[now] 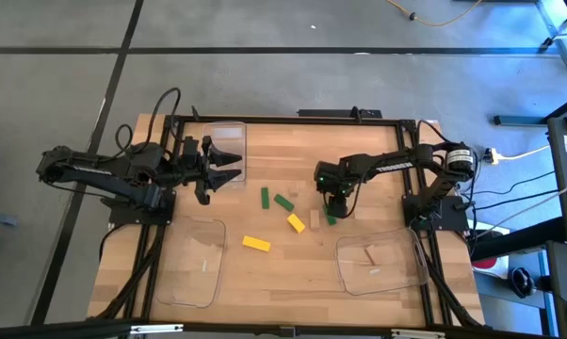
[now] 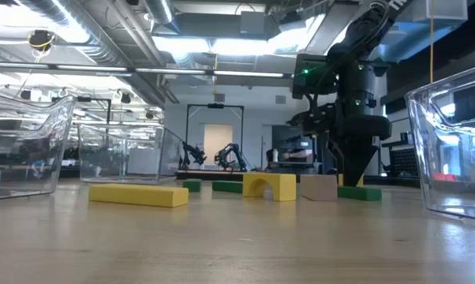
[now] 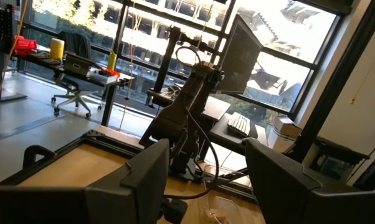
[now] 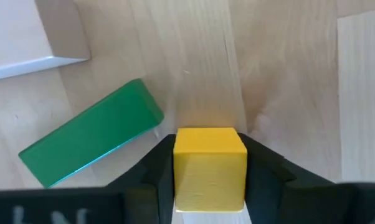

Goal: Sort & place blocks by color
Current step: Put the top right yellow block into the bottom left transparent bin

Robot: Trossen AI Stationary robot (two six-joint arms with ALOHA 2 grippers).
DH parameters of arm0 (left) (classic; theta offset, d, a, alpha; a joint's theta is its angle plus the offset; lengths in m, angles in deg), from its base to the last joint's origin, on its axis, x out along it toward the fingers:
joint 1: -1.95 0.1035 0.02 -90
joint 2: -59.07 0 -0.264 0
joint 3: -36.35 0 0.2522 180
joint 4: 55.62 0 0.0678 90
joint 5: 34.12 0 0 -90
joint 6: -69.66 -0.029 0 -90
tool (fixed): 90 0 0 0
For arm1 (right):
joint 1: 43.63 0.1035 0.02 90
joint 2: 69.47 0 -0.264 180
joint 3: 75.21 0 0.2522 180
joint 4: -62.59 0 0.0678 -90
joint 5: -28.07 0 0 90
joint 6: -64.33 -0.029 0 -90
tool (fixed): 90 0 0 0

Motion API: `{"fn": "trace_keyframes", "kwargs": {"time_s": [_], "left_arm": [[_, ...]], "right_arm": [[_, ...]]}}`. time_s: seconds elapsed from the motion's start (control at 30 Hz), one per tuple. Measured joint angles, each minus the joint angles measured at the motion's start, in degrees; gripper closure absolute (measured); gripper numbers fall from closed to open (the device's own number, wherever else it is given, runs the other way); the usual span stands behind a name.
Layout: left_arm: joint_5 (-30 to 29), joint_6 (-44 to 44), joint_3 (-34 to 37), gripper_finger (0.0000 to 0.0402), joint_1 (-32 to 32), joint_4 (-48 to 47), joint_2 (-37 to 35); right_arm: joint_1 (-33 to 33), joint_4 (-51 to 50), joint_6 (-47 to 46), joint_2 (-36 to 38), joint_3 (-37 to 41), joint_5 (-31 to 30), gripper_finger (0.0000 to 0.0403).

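"TROSSEN" reads on the right arm; right of frame centre, the right gripper (image 4: 210,180) is clamped on a small yellow wooden cube (image 4: 210,167) beside a green wooden bar (image 4: 91,142), while the left gripper (image 1: 229,168) waits half open at upper left.

From above, the right pincer (image 1: 332,209) hid the yellow cube (image 4: 210,167) from you; its wrist picture showed all of that cube's near end at 6 o'clock.

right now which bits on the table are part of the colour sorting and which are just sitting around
Job:
yellow cube, in the right hand
green bar beside it
yellow bar
yellow arch block
tan block

Just there:
black frame
left hand, waiting
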Motion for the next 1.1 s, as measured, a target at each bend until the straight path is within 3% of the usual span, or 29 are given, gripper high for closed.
{"fn": "trace_keyframes", "kwargs": {"time_s": [0.17, 0.37, 0.53, 0.7, 0.87, 1.1], "left_arm": [[0.0, 0.0, 0.0, 0.0198, 0.0, 0.0, 0.0], [0.0, -1.24, 0.0, 0.0198, 0.0, -0.02, -0.09], [-0.02, -1.49, 0.0, 0.0198, 0.02, -0.29, -0.09], [-0.04, -1.53, 0.0, 0.0198, 0.02, -1.79, -0.09], [-0.57, -5.2, 0.01, 0.0198, 0.11, -2.45, 1.33], [0.81, -6.15, 0.02, 0.0198, 2.01, -2.16, 6.64]], "right_arm": [[0.45, -3.5, -1.95, 2.67, 0.4, 1.56, 0.0269], [4.24, -0.09, -8.8, 14.34, 3.61, 2.19, 0.0269], [9.15, 11.02, -22.33, 26.9, 9.92, 0.82, 0.0269], [14.49, 28.77, -31.19, 35.47, 14.46, -6.58, 0.0269], [17.11, 43.02, -31.07, 38.32, 14.58, -13.13, 0.0269], [17.29, 52.86, -28.17, 38.56, 14.56, -13.45, 0.0269]]}}
